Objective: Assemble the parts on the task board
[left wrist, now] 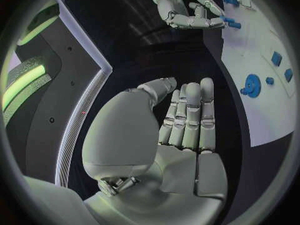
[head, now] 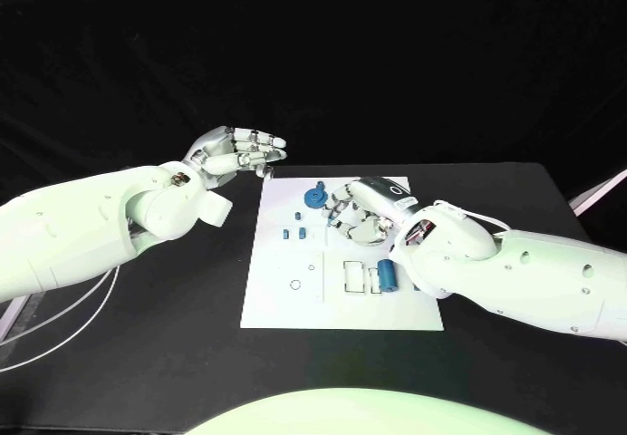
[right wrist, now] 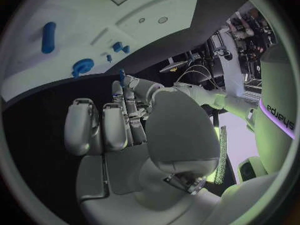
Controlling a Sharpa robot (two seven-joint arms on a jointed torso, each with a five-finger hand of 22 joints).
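The white task board [head: 294, 304] lies in the middle of the black table. On it are a round blue gear-like part [head: 316, 195], small blue pegs [head: 299, 217] and a blue cylinder [head: 388, 275] near a slot. My right hand [head: 360, 216] hovers over the board's upper middle, fingers curled, pinching a small blue part [right wrist: 122, 75] between thumb and fingertip. My left hand [head: 242, 150] is raised off the board's far left corner and holds nothing, with its fingers [left wrist: 190, 117] side by side. The left wrist view shows the gear [left wrist: 252, 85] and the right hand [left wrist: 187, 12].
Outlined recesses and a small ring mark [head: 295, 285] sit on the board's near half. Black table surface [head: 157, 362] surrounds the board on all sides. Thin white cables [head: 79, 308] hang beside my left arm.
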